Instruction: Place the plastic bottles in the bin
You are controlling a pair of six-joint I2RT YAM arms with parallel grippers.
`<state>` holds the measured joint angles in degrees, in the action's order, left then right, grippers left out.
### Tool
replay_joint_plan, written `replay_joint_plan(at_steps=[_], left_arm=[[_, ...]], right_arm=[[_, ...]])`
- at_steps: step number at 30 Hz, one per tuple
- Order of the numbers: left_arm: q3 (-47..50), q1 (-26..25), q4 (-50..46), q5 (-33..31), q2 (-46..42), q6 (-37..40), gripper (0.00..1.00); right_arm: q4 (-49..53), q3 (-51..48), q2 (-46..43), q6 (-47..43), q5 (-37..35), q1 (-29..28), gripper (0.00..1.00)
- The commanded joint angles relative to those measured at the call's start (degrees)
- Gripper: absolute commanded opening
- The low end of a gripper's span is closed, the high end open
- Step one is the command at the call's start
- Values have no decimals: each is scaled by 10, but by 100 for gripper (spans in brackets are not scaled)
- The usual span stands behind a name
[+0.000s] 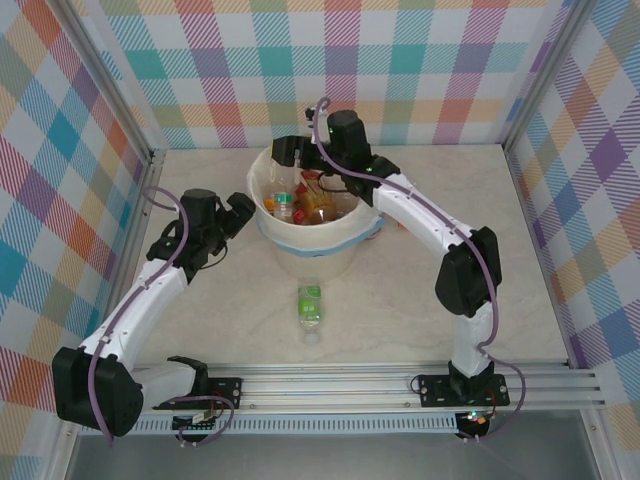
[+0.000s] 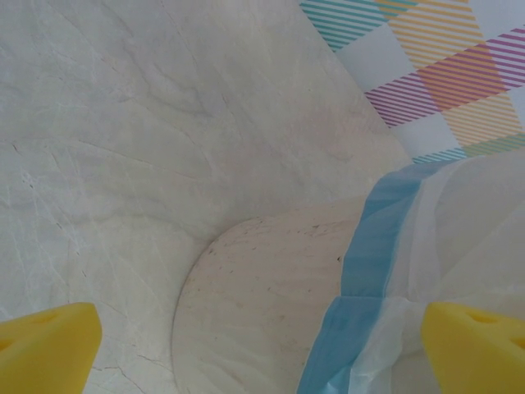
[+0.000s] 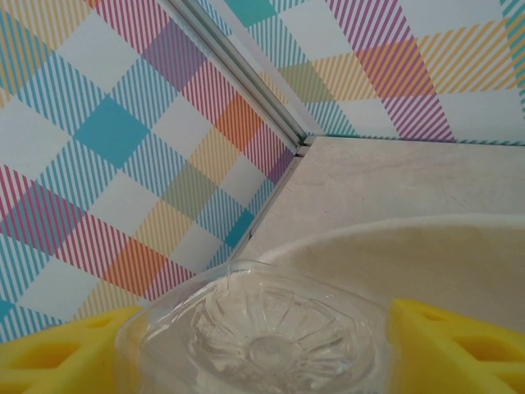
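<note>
Two grippers are working around the bin [image 1: 318, 240]. The right gripper [image 1: 288, 152] is hanging over the bin's far-left rim, and a clear plastic bottle [image 3: 250, 328] is sitting between its yellow fingers [image 3: 459, 353], moulded base facing the wrist camera and close against both pads. Whether they are pinching it or merely flanking it I cannot tell. Just beneath that gripper, several other bottles [image 1: 300, 205] with orange and red labels are lying inside the bin. The left gripper [image 1: 240, 212] is hovering low beside the bin's left wall, its jaws spread wide and holding nothing, with the bin's light-blue band [image 2: 369, 263] and thin liner [image 2: 459, 246] lying just inside its right-hand finger [image 2: 476, 345]. One green-labelled bottle [image 1: 310, 303] is lying on its side on the table [image 1: 420, 300], well apart from both grippers, on the near side of the bin towards the arm bases
</note>
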<state>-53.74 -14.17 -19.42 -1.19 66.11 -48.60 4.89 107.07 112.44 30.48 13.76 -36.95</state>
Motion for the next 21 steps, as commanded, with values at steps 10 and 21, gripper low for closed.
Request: replay_joint_plan(at_steps=[10,21], left_arm=[[45,-16,-94,-63,-83,-6,100],[90,-150,-107,-88,-93,3,100]], right_arm=[[-16,-81,-138,-72,46,-3,90],[-9,-238,-302,-112,5,-3,100]])
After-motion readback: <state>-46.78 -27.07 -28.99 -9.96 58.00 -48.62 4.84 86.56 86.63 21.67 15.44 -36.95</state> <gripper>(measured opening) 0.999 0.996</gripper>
